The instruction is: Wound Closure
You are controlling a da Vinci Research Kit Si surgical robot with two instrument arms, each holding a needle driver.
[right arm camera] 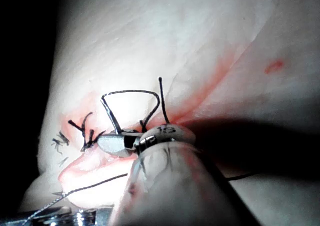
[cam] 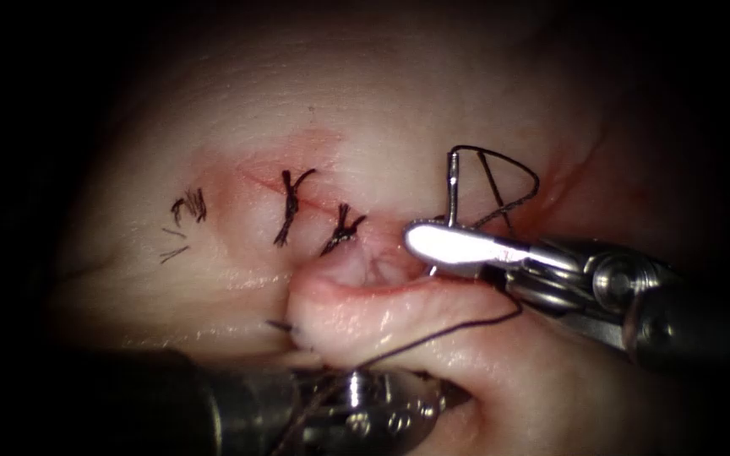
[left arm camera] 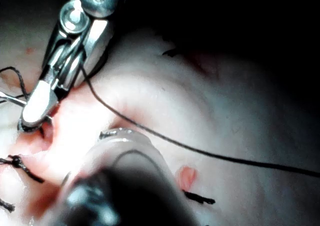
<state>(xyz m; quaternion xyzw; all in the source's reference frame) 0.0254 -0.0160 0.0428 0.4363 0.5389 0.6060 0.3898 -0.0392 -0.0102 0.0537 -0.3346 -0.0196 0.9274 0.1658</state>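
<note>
Two finished stitches [cam: 293,205] cross the cut [cam: 356,266] at the centre of the frame, and several cut ends of thread [cam: 186,211] lie to their left. The right end effector [cam: 458,242] is closed on the needle [cam: 451,181], which stands upright right of the cut with the thread [cam: 513,181] looping from it. The left end effector [cam: 365,405], at the lower edge, lies against the tissue [cam: 399,93]; whether it is open I cannot tell.

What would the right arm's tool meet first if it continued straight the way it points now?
Probably the nearest knotted stitch on the cut, just beyond the right tool, which holds the needle; depth is unclear.
</note>
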